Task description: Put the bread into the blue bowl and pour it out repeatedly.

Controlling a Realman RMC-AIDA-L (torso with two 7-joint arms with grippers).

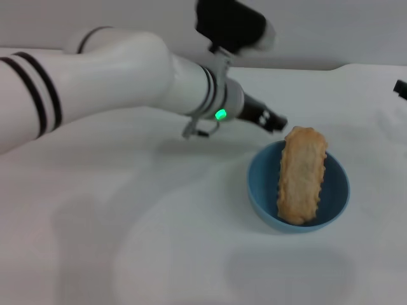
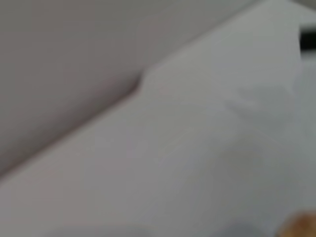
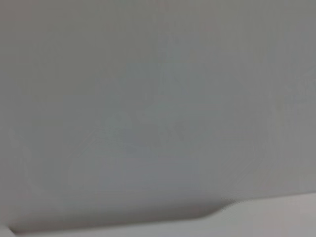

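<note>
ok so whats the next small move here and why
Probably pull the left claw back from the blue bowl, away to the left. The bread already lies in the bowl, flat tan underside up, one end jutting over the far rim, and the claw hovers just behind the bowl.

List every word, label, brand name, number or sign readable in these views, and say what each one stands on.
None: no readable text in any view.
The elongated golden-tan toy bread lies in the glossy light-blue round bowl; neither bears any marking.
The white left arm carries black bands and a green light, but no letters or numbers.
The white table is plain.
The two wrist views show only blank, unmarked surfaces.
</note>
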